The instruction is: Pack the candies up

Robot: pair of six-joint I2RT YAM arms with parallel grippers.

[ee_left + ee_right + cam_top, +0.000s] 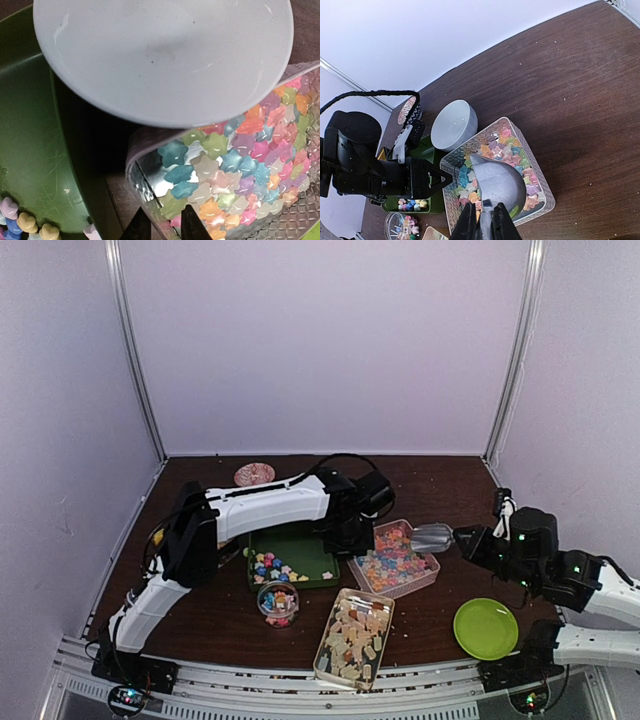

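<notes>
Over the tray (545, 200) of candies (512, 150), my R pincer (484, 225) pinches a scoop (500, 182), tilted down; L pincer (164, 227) straddles tray rim, grip unclear.

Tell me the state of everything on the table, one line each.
Foil tray: full of star candies; left gripper straddles its corner wall.
Scoop: clamped in right gripper, over the star candies.
White bowl: upright, empty.
Green plate: empty.
Jar: some star candies inside.
Green tray: few star candies inside.
Second tray: full of beige candies.
</notes>
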